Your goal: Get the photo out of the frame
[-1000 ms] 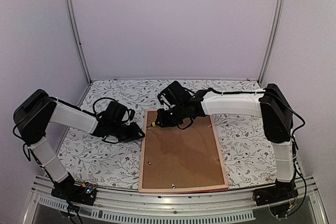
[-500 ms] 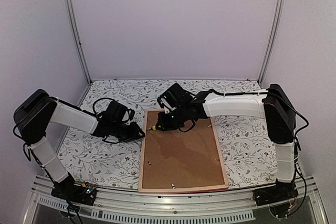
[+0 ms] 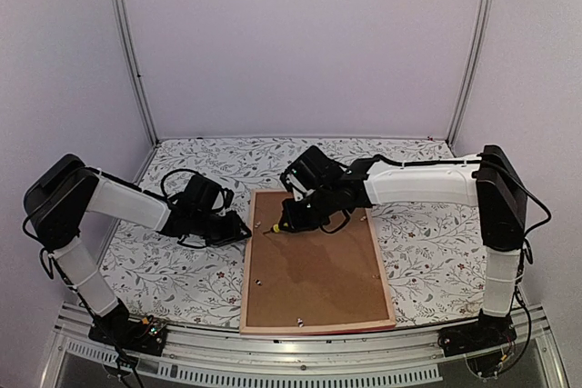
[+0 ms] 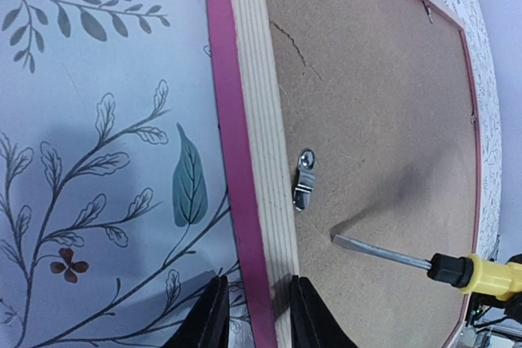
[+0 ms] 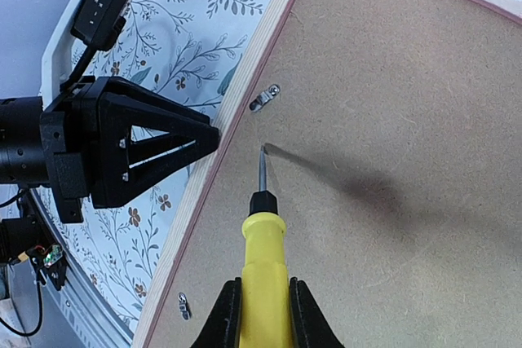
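Right end effector (image 5: 263,309), clamped on the yellow screwdriver (image 5: 263,242), has slid its tip down beside the metal clip (image 4: 303,181) while the left end effector (image 4: 254,315) pinches the face-down frame (image 4: 245,120) on the counter (image 3: 164,261), so the photo's presumably still hidden under the backing board (image 3: 314,270).

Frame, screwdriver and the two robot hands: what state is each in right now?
Frame: face down, backing board still in.
Screwdriver: tip at the board, beside a clip.
Left gripper: jaws closed on the frame's edge.
Right gripper: jaws closed on the screwdriver handle.
Photo: not visible.
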Robot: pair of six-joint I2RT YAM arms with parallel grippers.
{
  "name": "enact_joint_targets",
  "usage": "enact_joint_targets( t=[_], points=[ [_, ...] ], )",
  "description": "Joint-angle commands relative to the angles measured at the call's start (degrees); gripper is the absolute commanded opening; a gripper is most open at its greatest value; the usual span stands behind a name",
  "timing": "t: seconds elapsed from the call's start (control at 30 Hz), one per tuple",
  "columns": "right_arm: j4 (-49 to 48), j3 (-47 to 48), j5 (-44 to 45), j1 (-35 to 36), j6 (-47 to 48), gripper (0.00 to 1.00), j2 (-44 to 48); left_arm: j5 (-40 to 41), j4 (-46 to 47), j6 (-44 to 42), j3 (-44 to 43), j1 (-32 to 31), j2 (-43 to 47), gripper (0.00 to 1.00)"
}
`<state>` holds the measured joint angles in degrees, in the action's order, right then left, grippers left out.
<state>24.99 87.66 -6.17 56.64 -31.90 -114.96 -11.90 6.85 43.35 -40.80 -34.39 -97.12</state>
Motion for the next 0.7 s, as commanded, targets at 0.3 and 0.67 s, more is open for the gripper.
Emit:
enact_joint_targets(
  t=[0.3, 0.67],
  points=[
    [4.91, -13.30, -5.47, 2.23, 1.93, 0.00, 15.90, 2.84, -3.58, -0.02, -1.22, -0.50, -0.91, 0.28],
    [9.59, -18.14, -13.33, 8.82, 6.10, 0.00, 23.84, 2.72, -4.41, -0.02, -1.04, -0.50, 0.34, 0.28]
  ],
)
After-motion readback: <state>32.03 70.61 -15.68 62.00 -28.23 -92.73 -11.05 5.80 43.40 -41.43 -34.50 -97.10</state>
